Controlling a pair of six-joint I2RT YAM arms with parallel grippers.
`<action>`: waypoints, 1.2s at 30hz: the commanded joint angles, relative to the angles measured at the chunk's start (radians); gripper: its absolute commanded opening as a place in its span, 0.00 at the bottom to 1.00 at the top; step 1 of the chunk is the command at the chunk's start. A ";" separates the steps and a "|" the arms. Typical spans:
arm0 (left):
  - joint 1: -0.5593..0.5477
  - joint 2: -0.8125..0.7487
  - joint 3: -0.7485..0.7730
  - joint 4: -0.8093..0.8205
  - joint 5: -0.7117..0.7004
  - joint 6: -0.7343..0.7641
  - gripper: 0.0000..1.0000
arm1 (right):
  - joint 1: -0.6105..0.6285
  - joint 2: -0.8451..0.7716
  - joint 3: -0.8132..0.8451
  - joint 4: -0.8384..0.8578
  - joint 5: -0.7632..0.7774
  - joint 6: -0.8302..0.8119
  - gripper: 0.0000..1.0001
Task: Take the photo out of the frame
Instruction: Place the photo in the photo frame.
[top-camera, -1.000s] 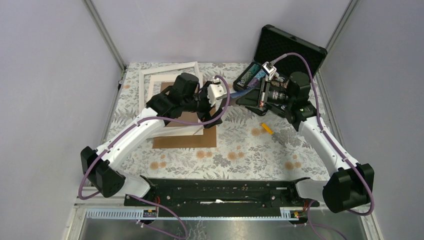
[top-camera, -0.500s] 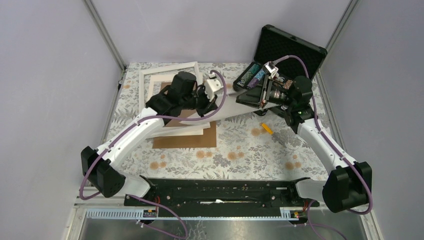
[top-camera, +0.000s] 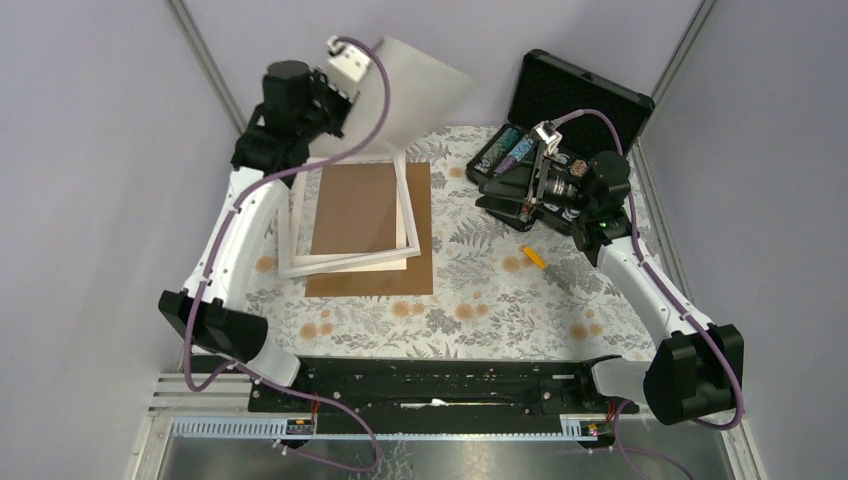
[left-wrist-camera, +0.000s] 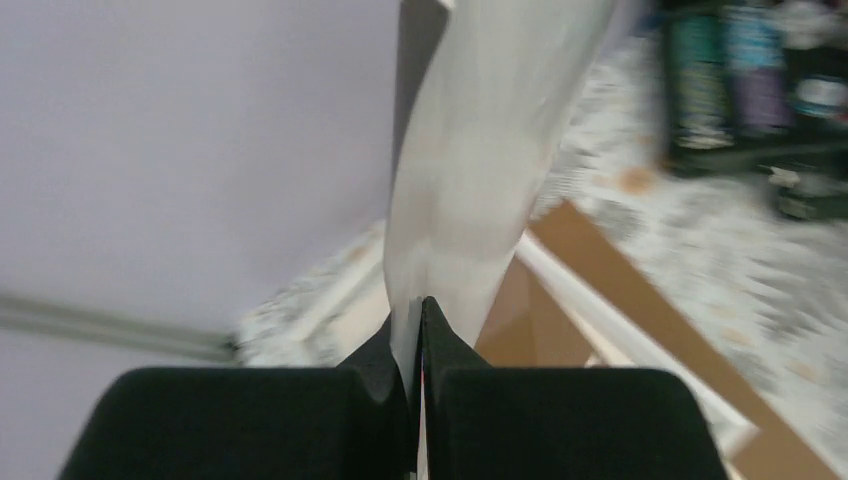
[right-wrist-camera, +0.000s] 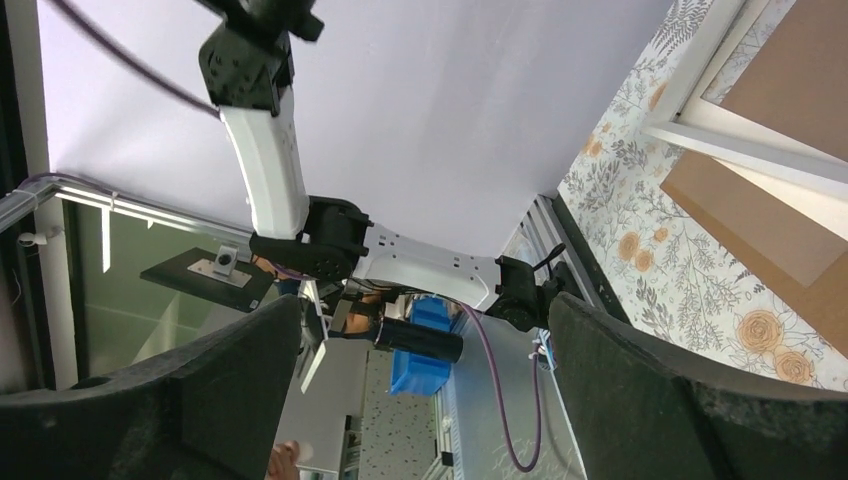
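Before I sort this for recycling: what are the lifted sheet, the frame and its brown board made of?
The photo, in the left gripper, looks like thin matte paper: it curves freely. The frame: smooth white rails, wood or plastic, unclear. The board: matte brown, probably fibreboard.

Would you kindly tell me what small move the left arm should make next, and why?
Probably lower the photo onto the frame and board. The left gripper is shut on its edge, and it hangs in the air clear of the frame, which lies flat, so only setting it down seems left.
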 joint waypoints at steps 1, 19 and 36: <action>0.096 0.042 0.125 0.099 -0.204 0.163 0.00 | -0.005 -0.014 0.001 0.029 -0.033 -0.048 1.00; 0.064 -0.150 -0.729 0.310 -0.223 0.549 0.00 | -0.005 0.015 -0.014 -0.075 -0.035 -0.191 1.00; 0.007 -0.030 -1.095 0.636 -0.157 0.766 0.00 | -0.005 0.017 -0.026 -0.129 -0.032 -0.239 1.00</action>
